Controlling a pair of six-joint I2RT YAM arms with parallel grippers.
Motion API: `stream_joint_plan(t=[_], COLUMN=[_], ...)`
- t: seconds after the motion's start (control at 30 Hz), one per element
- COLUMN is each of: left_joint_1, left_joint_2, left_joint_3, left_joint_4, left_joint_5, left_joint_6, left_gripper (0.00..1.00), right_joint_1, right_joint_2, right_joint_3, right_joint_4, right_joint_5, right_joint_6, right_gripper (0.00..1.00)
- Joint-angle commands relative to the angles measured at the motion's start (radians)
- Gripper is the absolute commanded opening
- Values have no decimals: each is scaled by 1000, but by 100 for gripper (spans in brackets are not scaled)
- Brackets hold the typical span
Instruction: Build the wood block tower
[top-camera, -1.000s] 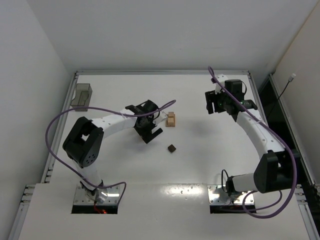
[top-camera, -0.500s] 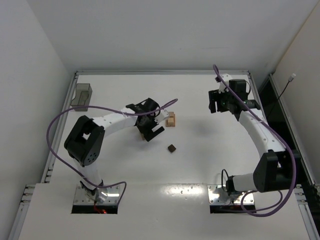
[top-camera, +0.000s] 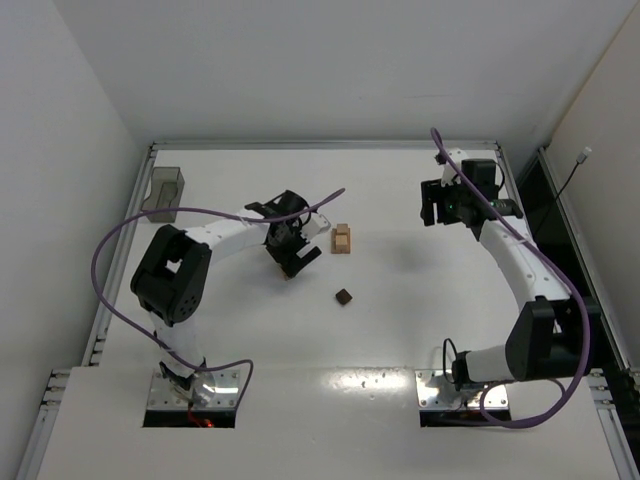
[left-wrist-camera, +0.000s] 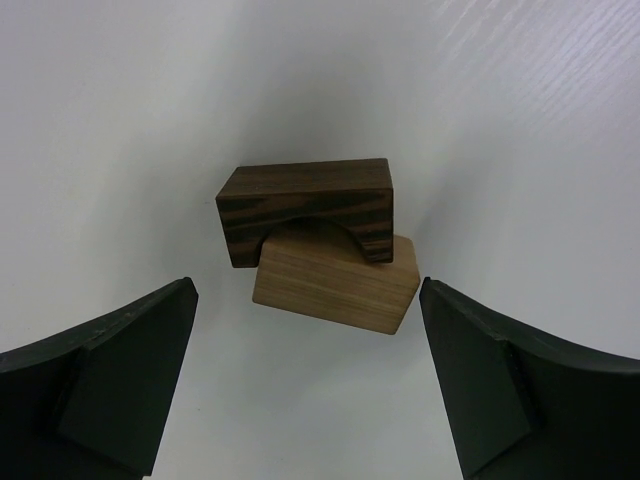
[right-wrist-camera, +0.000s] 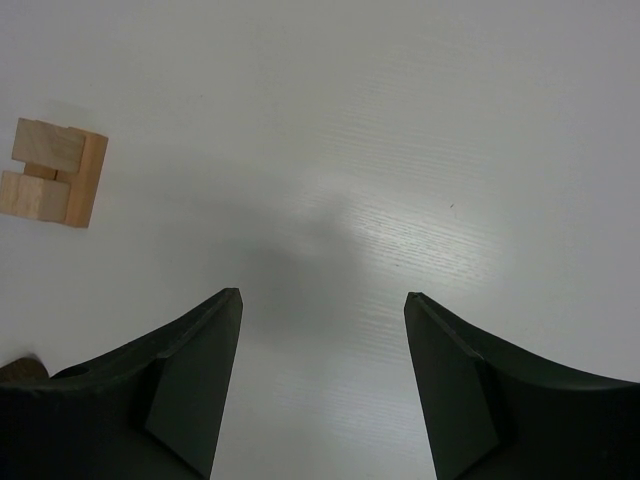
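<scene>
In the left wrist view a dark brown arch block (left-wrist-camera: 305, 205) rests on a light tan block (left-wrist-camera: 335, 285) on the white table. My left gripper (left-wrist-camera: 307, 290) is open and empty, and the pair lies just beyond its fingertips. In the top view the left gripper (top-camera: 293, 258) hides most of that pair. A small stack of light tan blocks (top-camera: 343, 239) lies to its right and also shows in the right wrist view (right-wrist-camera: 55, 175). A dark brown cube (top-camera: 344, 296) lies alone nearer the arms. My right gripper (top-camera: 433, 207) hangs open and empty over bare table at the right, as the right wrist view (right-wrist-camera: 322, 295) shows.
A translucent grey bin (top-camera: 163, 192) stands at the far left edge of the table. The white table (top-camera: 400, 330) has a raised rim and white walls close around it. Purple cables loop off both arms.
My left gripper has turned and shifted slightly left and back over the two stacked blocks. My right gripper has drifted a little right and away. The blocks have not moved.
</scene>
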Motion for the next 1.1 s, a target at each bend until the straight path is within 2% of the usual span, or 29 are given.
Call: stream_joint_plan(t=[0.0,0.3,0.53,0.77,0.97,1.07], left_joint_1=[10,10,10,10,10,10], left_joint_2=[5,5,5,5,-16,-36], left_joint_3=[11,-9,-19,-28,-37,-37], left_joint_4=[11,0,-10,-19,-29,-29], left_joint_5=[39,96,130,148,157,148], left_joint_6=[12,-10,-37,-37,-37,-47], left_gripper=[92,90,82,72,61,52], right_joint_1=[-8,-8,-17,-26,-26,-26], right_joint_2=[5,5,5,5,-4,-13], right_joint_3=[15,24,24,15,15,5], right_joint_4=[18,18,18,18,18,18], right_joint_5=[-27,-27,-27,-36,-36,-36], right_joint_6=[13,13,13,13,13,22], right_gripper=[63,63,63,63,63,63])
